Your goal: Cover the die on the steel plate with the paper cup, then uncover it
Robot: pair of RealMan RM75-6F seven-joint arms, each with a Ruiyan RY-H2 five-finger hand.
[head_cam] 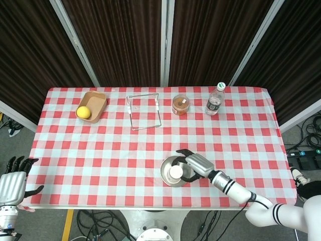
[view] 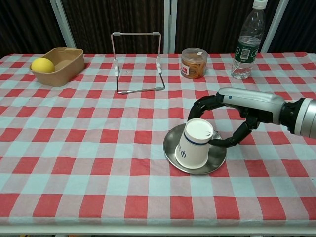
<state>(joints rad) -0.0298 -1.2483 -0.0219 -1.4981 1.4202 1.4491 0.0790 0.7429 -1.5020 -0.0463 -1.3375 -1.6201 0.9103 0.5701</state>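
An upside-down white paper cup stands slightly tilted on the steel plate, near the table's front edge. From above, the cup sits in the middle of the plate. My right hand wraps around the cup from the right: its fingers curve behind the cup's top and its thumb presses the upper right side. The same right hand shows in the head view. The die is hidden; no view shows it. My left hand hangs off the table's front left corner, holding nothing, fingers apart.
A tan bowl with a yellow lemon sits at the back left. A wire stand, a lidded jar and a water bottle line the back of the checkered table.
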